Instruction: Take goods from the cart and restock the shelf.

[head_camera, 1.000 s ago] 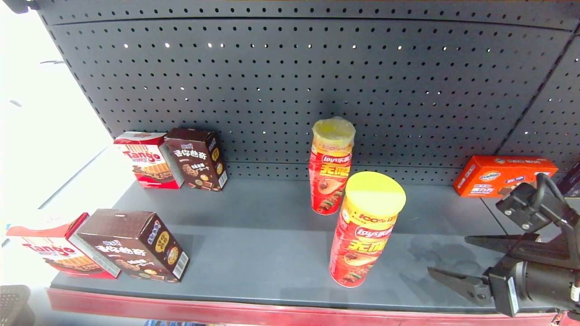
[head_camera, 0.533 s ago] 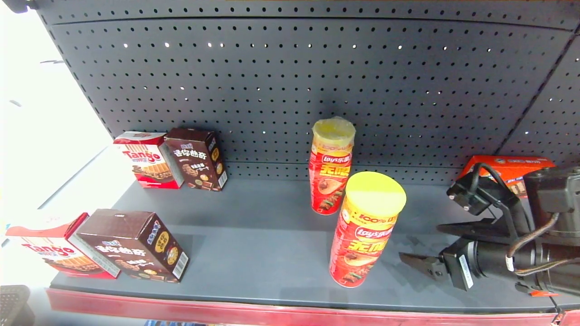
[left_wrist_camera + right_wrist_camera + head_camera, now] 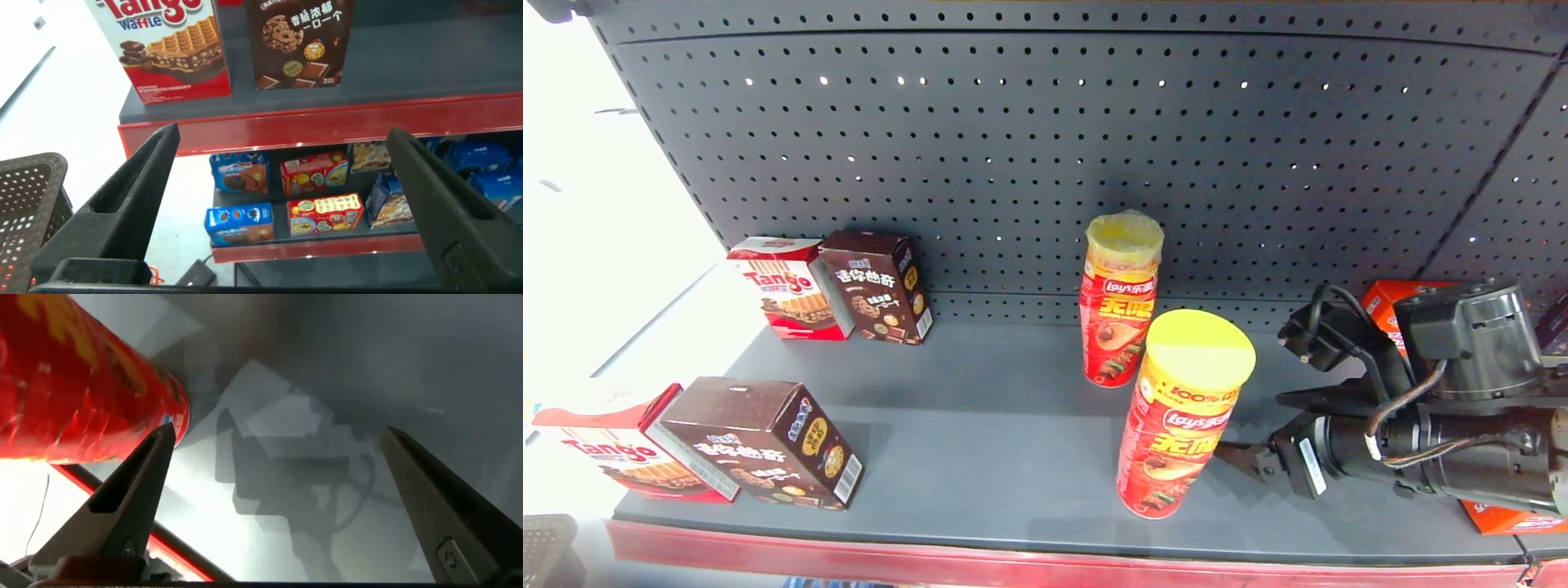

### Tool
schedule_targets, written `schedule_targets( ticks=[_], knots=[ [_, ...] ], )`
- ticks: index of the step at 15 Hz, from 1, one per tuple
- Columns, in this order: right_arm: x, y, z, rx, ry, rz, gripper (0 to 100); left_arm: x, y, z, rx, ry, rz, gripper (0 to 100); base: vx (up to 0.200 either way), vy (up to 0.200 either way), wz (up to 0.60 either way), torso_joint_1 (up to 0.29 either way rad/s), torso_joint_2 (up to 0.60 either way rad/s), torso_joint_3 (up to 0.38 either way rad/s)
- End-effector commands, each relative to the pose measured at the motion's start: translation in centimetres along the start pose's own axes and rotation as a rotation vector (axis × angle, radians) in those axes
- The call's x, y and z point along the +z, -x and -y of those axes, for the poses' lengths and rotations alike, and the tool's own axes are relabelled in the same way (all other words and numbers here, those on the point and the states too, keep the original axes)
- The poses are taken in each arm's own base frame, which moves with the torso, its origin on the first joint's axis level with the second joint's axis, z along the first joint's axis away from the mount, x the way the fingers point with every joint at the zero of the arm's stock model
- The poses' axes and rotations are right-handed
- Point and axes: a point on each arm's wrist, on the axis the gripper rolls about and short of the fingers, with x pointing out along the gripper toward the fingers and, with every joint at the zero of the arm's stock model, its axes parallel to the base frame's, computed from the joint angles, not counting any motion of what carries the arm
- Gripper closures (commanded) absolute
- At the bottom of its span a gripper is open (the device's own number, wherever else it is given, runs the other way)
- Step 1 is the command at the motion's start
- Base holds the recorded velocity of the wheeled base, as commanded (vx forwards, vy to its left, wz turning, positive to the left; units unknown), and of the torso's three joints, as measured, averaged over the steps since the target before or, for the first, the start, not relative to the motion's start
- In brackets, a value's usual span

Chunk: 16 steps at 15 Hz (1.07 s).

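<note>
While the red cylindrical chip can with a yellow plastic lid (image 3: pixel 1184 412) stood upright near the front of the dark grey metal shelf (image 3: pixel 996 433), your right gripper (image 3: pixel 1258 425) slanted downward just to its right. Its jaws were spread wide and held nothing. One fingertip sat just beside the can's lower half; whether it touched, you could not tell. A second matching can (image 3: pixel 1119 298) stood behind it, by the perforated back panel (image 3: pixel 1045 163). Your left gripper (image 3: pixel 282 135) gaped wide and empty, facing the shelf's red front lip (image 3: pixel 343 122).
</note>
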Motion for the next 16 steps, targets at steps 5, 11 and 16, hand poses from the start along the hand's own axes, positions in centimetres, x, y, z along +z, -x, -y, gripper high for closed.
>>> schedule_targets(
  ticks=[5,11,16],
  knots=[
    [0.5,-0.8,-0.8,0.028,0.014,-0.003,0,0.0,0.0,0.0,0.0,-0.001,-0.003,0,0.0,0.0,0.0,0.0,0.0,0.0],
    [0.3,-0.6,-0.7,0.026,0.011,-0.003,0,0.0,0.0,0.0,0.0,0.001,-0.003,0,0.0,0.0,0.0,0.0,0.0,0.0],
    [0.4,-1.2,-1.4,0.047,0.028,-0.013,0,0.0,0.0,0.0,0.0,0.001,-0.003,0,0.0,0.0,0.0,0.0,0.0,0.0]
  ],
)
